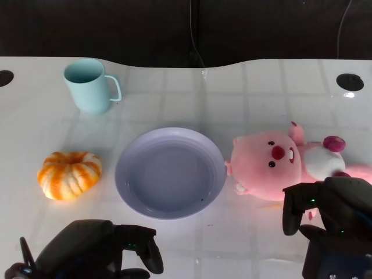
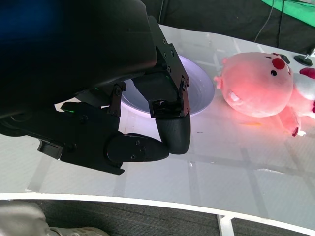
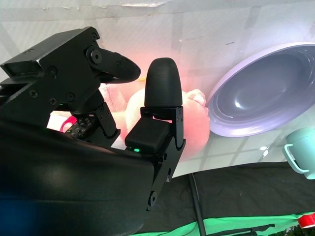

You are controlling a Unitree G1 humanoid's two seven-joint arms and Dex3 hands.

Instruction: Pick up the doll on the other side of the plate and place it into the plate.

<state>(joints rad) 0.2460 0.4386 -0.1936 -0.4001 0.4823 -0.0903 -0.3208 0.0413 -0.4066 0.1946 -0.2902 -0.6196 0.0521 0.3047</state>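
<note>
1. A pink plush doll lies on its back on a white bench, just to the right of a lavender plate, its head nearly touching the plate's rim.
2. The right hand hovers at the doll's near side, fingers apart and holding nothing; no contact is visible.
3. The left hand sits low near the bench's front edge, below the plate, fingers curled in with nothing in them.
4. An orange-and-white pumpkin sits left of the plate; a pale blue mug stands farther back.
5. Risk: the doll is soft and rounded, so a shallow grasp may pinch only fabric and let it sag or slip out during the lift.
6. Risk: because the doll lies so close to the plate, a dragging grasp could nudge the plate aside.
7. Risk: the doll looks nearly as wide as the plate, so it may roll off the rim if released off-centre.
8. The bench is glossy with a faint grid and bright reflections; behind it hangs a dark backdrop with cables.
</note>
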